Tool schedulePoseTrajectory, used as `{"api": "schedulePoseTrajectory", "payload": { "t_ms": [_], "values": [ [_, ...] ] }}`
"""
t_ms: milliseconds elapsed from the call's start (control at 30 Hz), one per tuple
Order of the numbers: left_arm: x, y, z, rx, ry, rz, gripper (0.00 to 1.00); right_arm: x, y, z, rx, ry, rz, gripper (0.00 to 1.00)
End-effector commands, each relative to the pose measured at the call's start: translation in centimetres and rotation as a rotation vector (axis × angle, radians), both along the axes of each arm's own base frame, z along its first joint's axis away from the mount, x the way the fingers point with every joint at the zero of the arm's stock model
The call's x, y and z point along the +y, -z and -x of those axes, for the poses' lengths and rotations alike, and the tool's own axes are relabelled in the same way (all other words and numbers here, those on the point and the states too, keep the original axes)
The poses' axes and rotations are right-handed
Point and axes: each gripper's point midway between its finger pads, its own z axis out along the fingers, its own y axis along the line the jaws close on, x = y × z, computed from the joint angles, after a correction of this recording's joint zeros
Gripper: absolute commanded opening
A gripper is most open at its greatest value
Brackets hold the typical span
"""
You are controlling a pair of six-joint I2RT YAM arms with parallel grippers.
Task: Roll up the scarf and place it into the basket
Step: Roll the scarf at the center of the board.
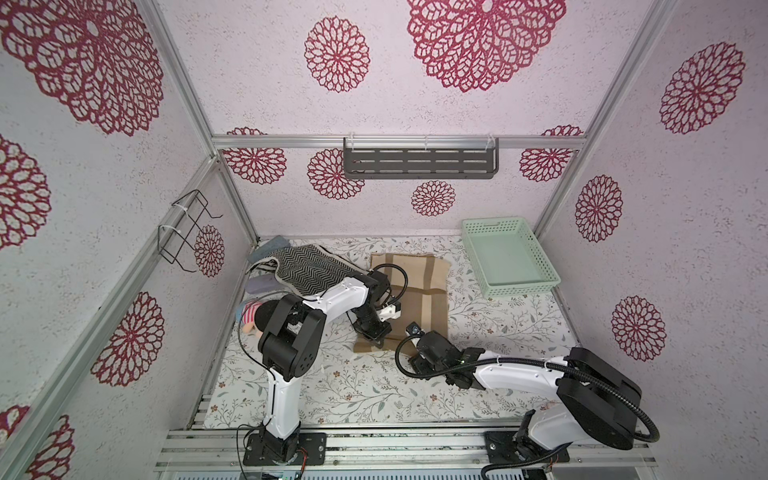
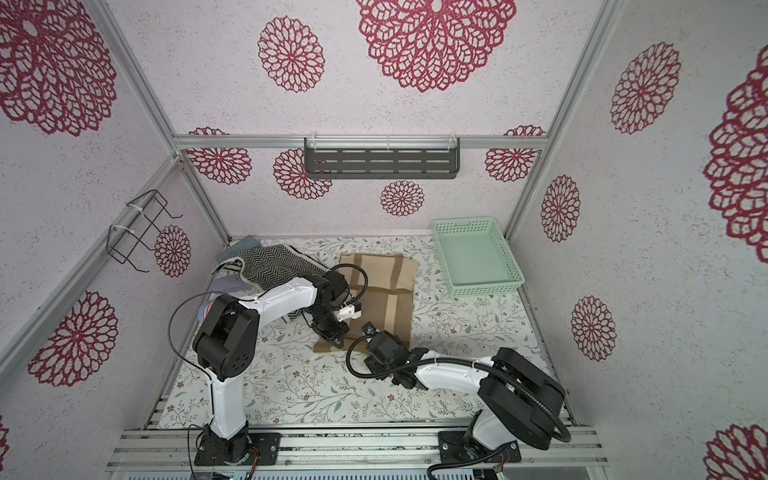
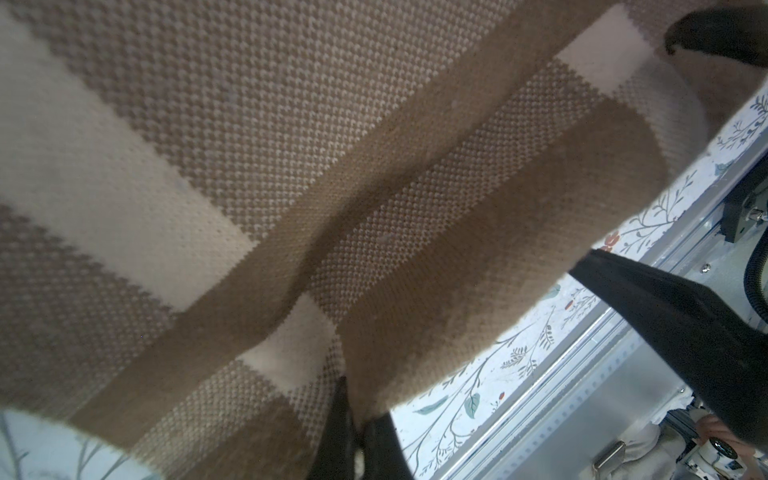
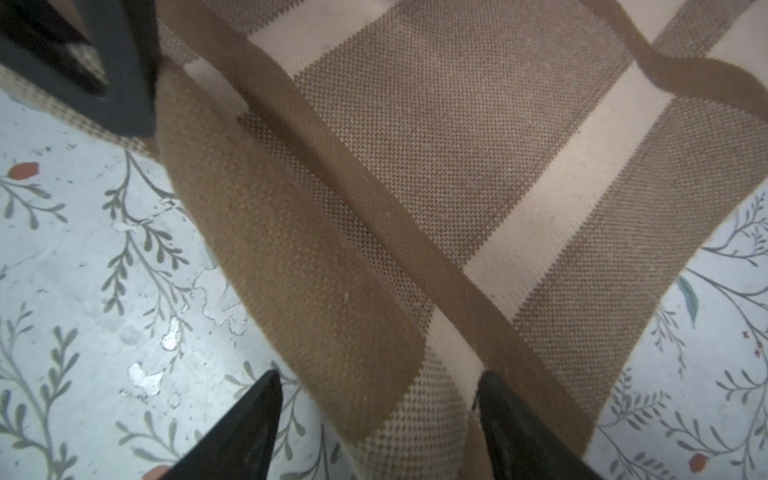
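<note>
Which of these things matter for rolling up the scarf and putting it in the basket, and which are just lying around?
For the job: tan striped scarf, green basket, left claw, right claw.
Just lying about: zigzag cloth, grey cloth, doll, wall shelf, wire rack.

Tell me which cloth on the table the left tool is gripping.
The tan scarf with cream stripes, mid-table: the left tool is shut on its near edge. The black-and-white herringbone cloth lies apart, at the far left.
</note>
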Motion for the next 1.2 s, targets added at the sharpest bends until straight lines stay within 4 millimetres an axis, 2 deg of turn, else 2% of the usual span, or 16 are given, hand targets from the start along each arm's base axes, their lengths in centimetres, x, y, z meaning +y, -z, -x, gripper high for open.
{"api": "schedulePoseTrajectory", "payload": {
  "t_ms": [0, 67, 100, 267, 300, 333, 400, 500, 533, 600, 767, 867, 967, 1100, 1167],
  "values": [
    [-0.2, -1.5, -0.5, -0.012, 0.019, 0.038, 0.0, 0.0, 0.2, -0.2, -0.012, 0.019, 0.001, 0.75],
    [-0.3, -1.7, -0.3, -0.001, 0.022, 0.048, 0.0, -0.2, 0.5, -0.3, -0.006, 0.031, 0.011, 0.7],
    [-0.3, -1.7, -0.2, 0.001, 0.024, 0.05, 0.0, -0.2, 0.5, -0.2, 0.001, 0.031, 0.006, 0.63],
    [-0.2, -1.7, 0.2, 0.002, 0.013, 0.054, 0.0, 0.4, 0.6, 0.8, 0.087, 0.028, -0.028, 0.11],
    [-0.2, -1.6, 0.3, 0.004, 0.01, 0.053, 0.0, 0.9, 0.6, 1.4, 0.131, 0.011, -0.049, 0.05],
    [-0.1, -2.6, 0.2, -0.024, 0.004, 0.066, 0.03, 1.4, 0.5, 2.1, 0.178, -0.011, -0.071, 0.01],
    [-0.1, -2.8, 0.0, -0.042, -0.009, 0.063, 0.09, 1.7, 0.3, 3.2, 0.266, -0.014, -0.092, 0.0],
    [0.6, -3.2, -0.6, -0.094, -0.046, 0.031, 0.37, 1.5, 0.4, 4.3, 0.423, 0.016, -0.092, 0.0],
    [0.8, -3.6, -0.9, -0.123, -0.061, 0.022, 0.49, 1.4, 0.4, 4.7, 0.477, 0.025, -0.094, 0.0],
    [1.3, -4.7, -1.6, -0.19, -0.098, 0.012, 0.56, 1.2, 0.5, 5.1, 0.557, 0.045, -0.1, 0.0],
    [2.9, -9.0, -3.1, -0.415, -0.209, -0.013, 0.6, 0.6, -0.2, 4.1, 0.72, 0.147, -0.197, 0.0],
    [3.3, -10.5, -2.8, -0.483, -0.272, 0.009, 0.6, 0.6, -1.1, 2.9, 0.779, 0.185, -0.293, 0.0],
    [2.0, -10.2, -0.6, -0.449, -0.258, 0.05, 0.6, 1.0, -2.2, 1.5, 0.823, 0.203, -0.375, 0.0],
    [-1.4, -8.7, 3.5, -0.389, -0.184, 0.082, 0.58, 1.1, -2.7, 0.1, 0.852, 0.213, -0.389, 0.0],
    [-3.1, -7.9, 4.9, -0.379, -0.159, 0.097, 0.57, 1.1, -2.6, -0.4, 0.86, 0.207, -0.37, 0.0]
  ]
}}
